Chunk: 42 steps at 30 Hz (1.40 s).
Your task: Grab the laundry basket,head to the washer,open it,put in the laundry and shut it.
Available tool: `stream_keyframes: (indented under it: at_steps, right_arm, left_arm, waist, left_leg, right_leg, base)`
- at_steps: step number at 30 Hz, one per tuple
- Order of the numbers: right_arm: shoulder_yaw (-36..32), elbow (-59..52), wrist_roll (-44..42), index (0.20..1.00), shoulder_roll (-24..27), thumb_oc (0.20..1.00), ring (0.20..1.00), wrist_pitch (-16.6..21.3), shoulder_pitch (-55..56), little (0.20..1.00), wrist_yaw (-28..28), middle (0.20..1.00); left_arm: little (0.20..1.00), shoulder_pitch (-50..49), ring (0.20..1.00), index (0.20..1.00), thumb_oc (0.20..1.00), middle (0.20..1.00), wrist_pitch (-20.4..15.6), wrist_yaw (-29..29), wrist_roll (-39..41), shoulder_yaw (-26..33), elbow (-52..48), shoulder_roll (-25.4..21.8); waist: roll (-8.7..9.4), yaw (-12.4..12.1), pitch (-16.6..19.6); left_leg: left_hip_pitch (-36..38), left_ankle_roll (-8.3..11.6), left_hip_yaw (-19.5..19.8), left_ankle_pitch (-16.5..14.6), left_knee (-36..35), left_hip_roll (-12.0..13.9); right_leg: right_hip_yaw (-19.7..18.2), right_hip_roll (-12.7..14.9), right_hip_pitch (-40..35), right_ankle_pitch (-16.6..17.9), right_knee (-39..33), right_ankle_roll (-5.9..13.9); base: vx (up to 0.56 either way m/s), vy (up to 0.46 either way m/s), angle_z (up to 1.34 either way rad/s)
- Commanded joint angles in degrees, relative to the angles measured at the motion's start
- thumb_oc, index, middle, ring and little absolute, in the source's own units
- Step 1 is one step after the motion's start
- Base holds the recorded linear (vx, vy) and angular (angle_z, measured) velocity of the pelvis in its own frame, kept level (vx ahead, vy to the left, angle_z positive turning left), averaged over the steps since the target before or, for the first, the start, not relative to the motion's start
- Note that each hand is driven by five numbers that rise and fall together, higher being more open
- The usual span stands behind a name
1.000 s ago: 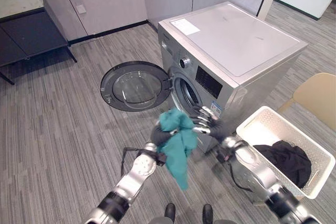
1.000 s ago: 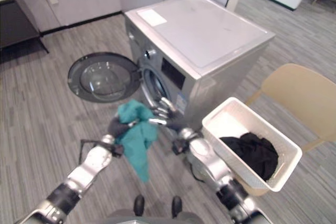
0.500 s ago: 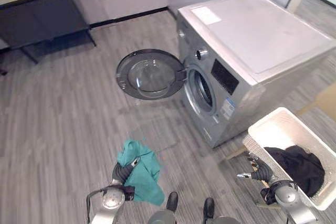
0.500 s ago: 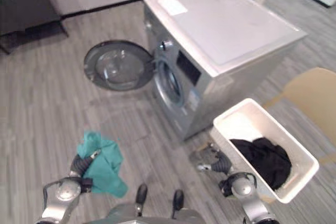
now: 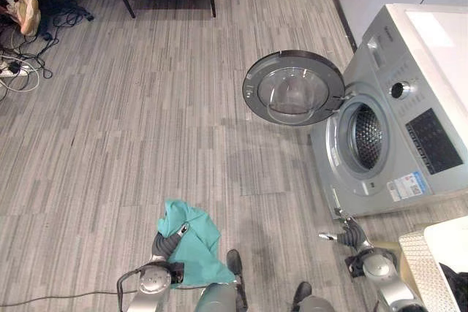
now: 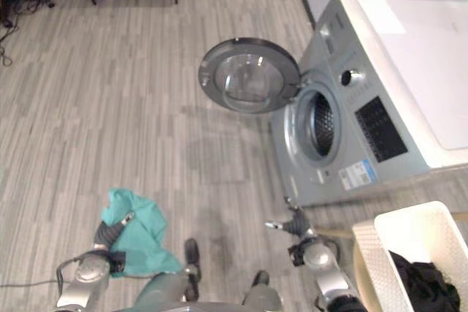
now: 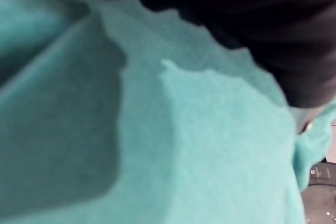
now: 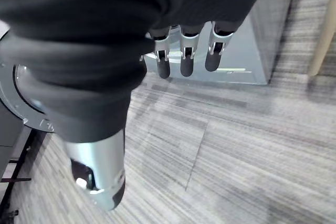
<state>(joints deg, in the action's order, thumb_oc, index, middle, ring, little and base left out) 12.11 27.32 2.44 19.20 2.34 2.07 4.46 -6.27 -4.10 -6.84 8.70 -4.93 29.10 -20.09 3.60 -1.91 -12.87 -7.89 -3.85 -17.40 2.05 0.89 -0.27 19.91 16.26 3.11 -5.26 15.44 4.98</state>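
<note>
Washer [image 5: 398,129] stands at the right of the left eye view, its door [image 5: 294,96] swung fully open and the drum mouth [image 5: 363,137] clear. Left hand [image 5: 170,241] sits low, well apart from the washer, fingers curled round a teal cloth [image 5: 191,245] that drapes over it. Right hand [image 5: 349,234] is low near the washer's front corner, fingers relaxed and apart, holding nothing.

Right eye view — same layout; the basket [image 6: 409,242] stands beside the washer with a dark garment [image 6: 418,279] still in it.

Left wrist view — teal cloth close against the camera; the grip itself is hidden by folds here.

Right wrist view — fingers [image 8: 188,55] straight and spread, floor [image 8: 236,145] and washer base beyond, nothing held.

Judgement: the step in hand is loading the teal cloth. To do it well, keep the left hand clamped until it is past the drum rim, carry the hanging tail clear of the door edge, and release deep inside so nothing trails over the seal. The dark garment remains to follow.
</note>
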Motion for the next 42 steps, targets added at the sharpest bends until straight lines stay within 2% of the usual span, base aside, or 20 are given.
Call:
stream_keyframes:
  at_steps: [1,4,5,8,9,10,11,14,17,18,21,25,29,30,32,33,34,38,41,42]
  right_arm:
    - [0.89,-1.61,1.67,1.0,1.06,1.0,1.0,1.14,-1.14,1.0,1.27,1.0]
    - [1.28,-2.07,1.66,1.0,1.19,1.0,1.0,1.13,-1.59,1.0,1.23,1.0]
    - [1.31,-2.29,1.35,1.0,1.46,1.0,1.0,1.11,-1.54,1.0,1.24,1.0]
    - [1.2,-1.79,1.15,1.0,1.49,1.0,1.0,0.72,-0.96,1.0,1.35,1.0]
    - [1.19,-1.8,1.15,1.0,1.53,1.0,1.0,0.72,-0.92,1.0,1.34,1.0]
    - [1.18,-1.47,1.26,1.0,1.42,1.0,1.0,0.7,-0.84,1.0,1.34,1.0]
    - [1.4,-0.9,1.65,1.0,1.31,1.0,1.0,0.75,-0.83,1.0,1.33,1.0]
    - [1.36,-0.6,1.83,1.0,1.28,1.0,1.0,0.98,-0.29,1.0,1.21,1.0]
    - [1.14,0.3,1.94,1.0,1.86,1.0,1.0,1.51,0.38,1.0,1.05,1.0]
    - [1.08,0.43,1.79,1.0,2.53,1.0,1.0,1.82,0.13,1.0,1.48,1.0]
    - [0.87,0.31,1.38,1.0,3.35,1.0,1.0,1.68,-0.13,1.0,1.7,1.0]
    - [0.47,0.44,0.94,1.0,4.43,1.0,1.0,1.72,-0.35,1.0,2.19,1.0]
    - [0.42,0.94,0.46,1.0,4.88,1.0,1.0,1.99,-0.27,1.0,2.6,1.0]
    - [0.9,2.01,0.46,1.0,4.82,1.0,1.0,2.16,-0.59,1.0,2.92,1.0]
    - [1.41,3.0,0.41,1.0,4.83,1.0,1.0,2.12,-1.23,1.0,3.15,1.0]
    - [1.81,3.96,0.22,1.0,4.88,1.0,1.0,2.03,-1.84,1.0,3.09,1.0]
    - [1.84,4.25,0.17,1.0,4.95,1.0,1.0,1.93,-2.02,1.0,2.9,1.0]
    - [2.36,5.2,0.99,1.0,4.53,1.0,1.0,1.72,-1.91,1.0,2.15,1.0]
    - [3.44,5.94,1.08,1.0,3.1,1.0,1.0,1.52,-2.88,1.0,1.37,1.0]
    - [4.59,6.14,1.73,1.0,2.08,1.0,1.0,1.74,-4.82,1.0,1.16,1.0]
  left_arm:
    - [0.2,1.57,0.2,0.2,0.2,0.2,-1.92,-0.86,-1.43,0.81,-3.36,-2.8]
    - [0.2,2.29,0.2,0.2,0.2,0.2,-2.06,-0.9,-1.32,0.27,-3.58,-2.63]
    - [0.2,2.43,0.2,0.2,0.2,0.2,-1.95,-0.54,-1.12,-0.43,-3.59,-2.31]
    - [0.2,3.28,0.2,0.2,0.2,0.2,-1.73,0.02,-1.73,-1.6,-2.42,-1.99]
    - [0.2,3.26,0.2,0.2,0.2,0.2,-1.74,0.02,-1.73,-1.63,-2.4,-1.95]
    - [0.2,3.46,0.2,0.2,0.2,0.2,-1.7,0.12,-1.99,-1.9,-2.37,-1.85]
    - [0.2,3.1,0.2,0.2,0.2,0.2,-1.81,0.65,-2.46,-1.97,-2.62,-1.74]
    - [0.2,2.78,0.2,0.2,0.2,0.2,-1.88,1.49,-3.22,-2.61,-3.16,-1.7]
    - [0.2,2.56,0.2,0.2,0.2,0.2,-1.97,2.47,-4.43,-3.42,-3.21,-1.46]
    - [0.2,2.37,0.2,0.2,0.2,0.2,-1.83,3.1,-4.33,-4.41,-3.89,-1.25]
    - [0.2,2.46,0.2,0.2,0.2,0.2,-1.78,3.2,-4.42,-5.17,-3.87,-0.85]
    - [0.2,3.74,0.2,0.2,0.2,0.2,-1.92,3.19,-4.17,-6.78,-3.95,-0.27]
    - [0.2,3.94,0.2,0.2,0.2,0.2,-2.04,3.18,-4.37,-8.14,-4.39,-0.44]
    - [0.2,4.25,0.2,0.2,0.2,0.2,-2.13,2.9,-4.23,-9.01,-4.31,-0.32]
    - [0.2,4.77,0.2,0.2,0.2,0.2,-2.22,2.77,-4.15,-9.83,-4.27,-0.42]
    - [0.2,5.23,0.2,0.2,0.2,0.2,-2.33,2.52,-4.37,-10.24,-4.11,-0.65]
    - [0.2,5.4,0.2,0.2,0.2,0.2,-2.25,2.49,-4.42,-10.33,-4.01,-0.79]
    - [0.2,5.23,0.2,0.2,0.2,0.2,-2.16,3.46,-4.57,-11.27,-2.82,-0.94]
    - [0.2,6.58,0.2,0.2,0.2,0.2,-2.53,3.13,-5.17,-11.55,-1.71,-2.01]
    - [0.2,7.27,0.2,0.2,0.2,0.2,-2.85,2.15,-4.1,-10.57,-2.85,-3.06]
  waist:
    - [1.16,-0.55,-0.38]
    - [0.12,0.35,-1.2]
    - [-0.2,1.45,-2.2]
    - [0.69,2.95,-2.88]
    - [0.48,2.99,-3.06]
    - [0.69,3.11,-3.19]
    - [0.96,2.55,-2.76]
    - [1.48,2.78,-2.31]
    - [1.25,3.87,-0.68]
    - [1.3,4.28,-0.75]
    - [1.07,4.01,-1.14]
    - [1.3,3.69,-1.99]
    - [1.38,3.24,-2.24]
    - [0.78,2.45,-2.82]
    - [0.15,1.88,-3.34]
    - [-0.34,1.5,-3.38]
    - [-0.74,1.55,-3.2]
    - [-0.75,2.43,-2.0]
    - [-0.04,3.12,-1.42]
    - [-0.1,2.18,-1.59]
  left_leg:
    - [0.27,1.67,6.33,-8.71,5.04,0.15]
    - [1.98,1.19,6.63,-8.12,4.18,0.36]
    - [5.2,1.09,7.58,-8.91,3.02,-0.09]
    - [8.41,1.44,9.27,-10.63,2.54,-1.45]
    - [8.72,1.48,9.38,-10.9,2.6,-1.26]
    - [9.32,1.59,9.67,-11.41,2.77,-1.5]
    - [10.68,2.08,9.74,-12.91,2.57,-1.46]
    - [11.74,2.28,9.01,-13.07,2.68,-1.75]
    - [12.69,4.45,8.49,-14.54,4.82,-0.41]
    - [9.28,6.24,6.78,-12.49,15.38,2.15]
    - [6.33,6.85,6.35,-10.04,22.43,4.03]
    - [0.59,5.63,7.77,-10.33,21.62,4.22]
    - [-2.11,6.01,12.07,-7.72,14.67,2.15]
    - [-3.75,7.12,17.54,-3.42,9.03,0.35]
    - [-5.38,7.44,23.54,-0.71,6.02,-1.03]
    - [-6.91,7.75,29.23,1.12,4.56,-3.1]
    - [-7.48,7.95,31.37,1.61,4.56,-3.71]
    - [-4.75,6.34,29.6,-0.31,5.36,-3.06]
    - [-3.55,4.43,22.38,-2.36,5.58,-2.11]
    - [-1.49,4.14,16.06,-4.05,4.8,0.21]
  right_leg:
    - [-6.76,-5.23,0.57,-1.25,5.76,2.22]
    - [-8.83,-7.78,4.86,-1.29,6.24,1.08]
    - [-9.51,-9.53,7.64,-0.46,3.08,0.77]
    - [-8.44,-10.1,11.0,3.79,-5.95,2.21]
    - [-8.29,-10.27,10.6,3.65,-6.01,2.23]
    - [-7.06,-10.26,10.95,4.68,-7.9,2.55]
    - [-2.47,-9.75,10.64,5.14,-10.48,3.38]
    - [0.9,-9.0,10.04,6.01,-10.89,2.61]
    - [-0.55,-10.05,7.88,5.49,-11.93,1.35]
    - [-1.38,-10.57,5.3,5.01,-12.82,-0.03]
    - [-2.36,-11.75,3.51,3.81,-13.37,-1.64]
    - [-5.52,-12.37,0.9,1.53,-13.84,-2.65]
    - [-8.83,-13.44,-0.28,0.77,-14.04,-2.55]
    - [-12.1,-15.17,-1.45,0.03,-13.75,-2.8]
    - [-15.82,-16.83,-2.25,-0.93,-12.74,-2.89]
    - [-20.35,-18.35,-2.84,-1.8,-11.44,-2.73]
    - [-22.42,-18.84,-2.85,-2.08,-10.74,-2.64]
    - [-27.65,-17.92,-2.32,-3.16,-7.89,-1.7]
    - [-30.71,-16.31,0.15,-2.54,-5.75,0.05]
    - [-23.75,-13.51,2.55,-1.4,-4.47,1.06]
  base:
    - [0.19,0.231,0.33]
    - [0.15,0.09,0.19]
    - [0.26,0.029,-0.07]
    - [0.33,-0.025,0.13]
    - [0.26,-0.063,0.26]
    - [0.29,-0.105,0.29]
    - [0.22,-0.11,0.27]
    - [0.21,-0.118,-0.04]
    - [0.26,-0.186,0.11]
    - [0.2,-0.174,0.33]
    - [0.12,-0.094,-0.05]
    - [0.16,-0.02,-0.74]
    - [0.18,0.049,-0.68]
    - [0.21,0.06,-1.16]
    - [0.3,0.125,-0.86]
    - [0.32,0.205,-1.05]
    - [0.24,0.174,-1.8]
    - [0.24,0.266,-1.65]
    - [0.13,0.303,-1.77]
    - [0.05,0.208,-1.5]
